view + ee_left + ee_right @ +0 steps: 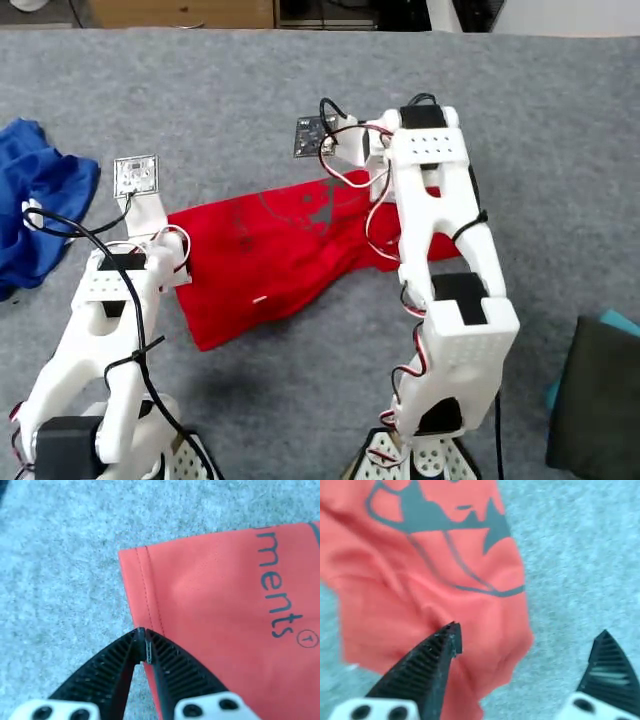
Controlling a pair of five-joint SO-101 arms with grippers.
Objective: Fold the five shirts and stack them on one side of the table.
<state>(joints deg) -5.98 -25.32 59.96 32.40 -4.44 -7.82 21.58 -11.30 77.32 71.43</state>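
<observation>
The red shirt, surely limp and light, lies mid-frame in the high view; I'd take it by hem corners. The left gripper seems pinched on its hem, and the right gripper is spread wide over it.

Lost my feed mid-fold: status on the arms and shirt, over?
Left gripper jaws shut on hem of red fabric shirt. Right gripper jaws open above its crumpled end. Blue crumpled shirt, dark cloth lie aside.
</observation>
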